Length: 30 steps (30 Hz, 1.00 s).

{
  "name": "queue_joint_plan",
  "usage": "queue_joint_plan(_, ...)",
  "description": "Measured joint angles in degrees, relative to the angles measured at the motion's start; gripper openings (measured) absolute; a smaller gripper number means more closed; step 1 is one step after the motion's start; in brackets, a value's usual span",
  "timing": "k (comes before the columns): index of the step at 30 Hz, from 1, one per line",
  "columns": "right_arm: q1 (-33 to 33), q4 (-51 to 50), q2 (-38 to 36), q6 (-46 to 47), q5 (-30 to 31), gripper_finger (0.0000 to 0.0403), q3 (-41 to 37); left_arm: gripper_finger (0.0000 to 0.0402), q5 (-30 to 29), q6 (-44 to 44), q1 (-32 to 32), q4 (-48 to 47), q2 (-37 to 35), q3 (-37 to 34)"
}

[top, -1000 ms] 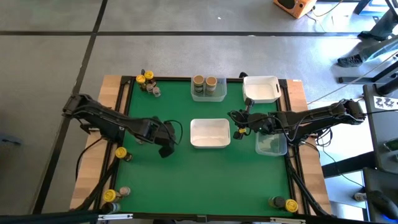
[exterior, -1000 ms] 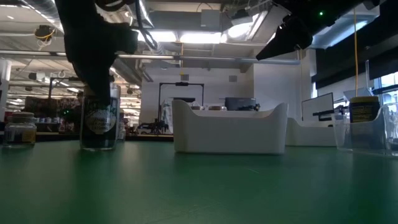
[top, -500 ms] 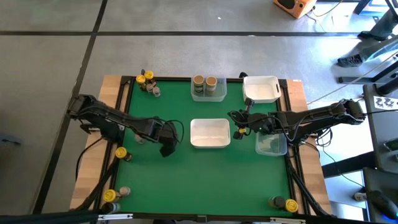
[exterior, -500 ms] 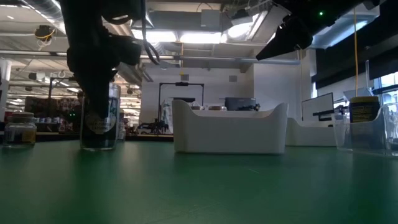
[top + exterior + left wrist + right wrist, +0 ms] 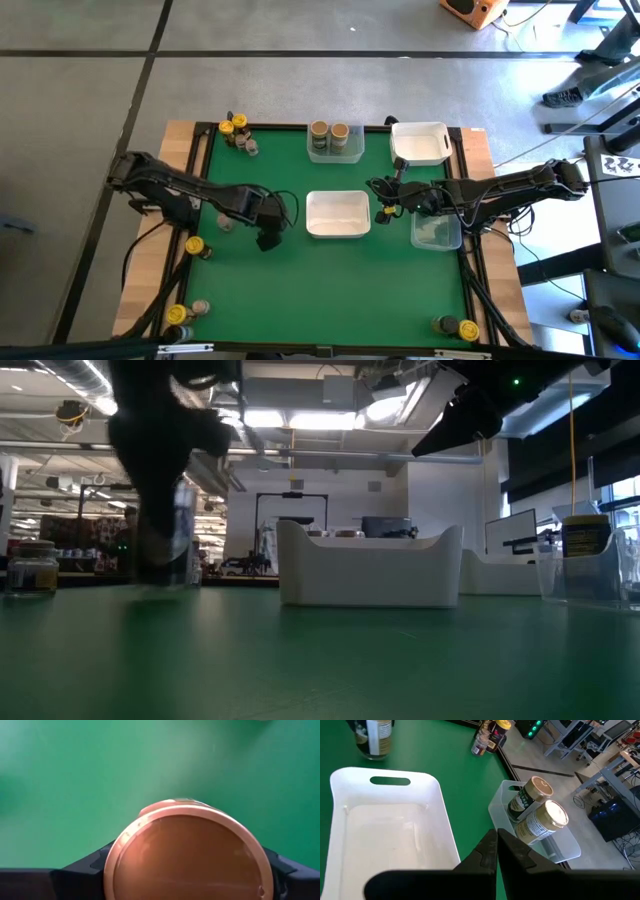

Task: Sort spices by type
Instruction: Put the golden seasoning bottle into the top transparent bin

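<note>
From overhead I get even, bright light on the counter [image 5: 330, 280], with only soft, short shadows under the arms and no glare on the green. At counter height I'm looking into ceiling lights [image 5: 330, 418] that bloom white, so the left arm [image 5: 160, 450] reads as a black silhouette, smeared by motion blur along with the jar [image 5: 165, 545] under it. The near green is soft and out of focus there. My left wrist camera is too close: the lid [image 5: 187, 855] fills it, blurred and warm-toned, the green behind hazy. The right wrist view is sharp and well lit, the white tray [image 5: 390, 825] bright, lines bowing at the edges.
</note>
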Motion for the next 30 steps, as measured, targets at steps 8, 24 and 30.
queue_joint_plan(8,0.0,0.01,0.0,0.0,-0.46,0.0014,0.0,0.0283,-4.05,7.1,4.8,-2.12,-0.04,9.32)
queue_joint_plan(24,0.0,0.35,1.55,-1.27,-0.42,0.0014,0.0,0.0289,-6.29,14.76,16.62,5.9,-0.04,16.08)
queue_joint_plan(30,0.0,0.28,1.6,-1.29,-0.43,0.0014,0.0,0.0289,-6.26,17.35,19.85,13.21,0.05,16.08)
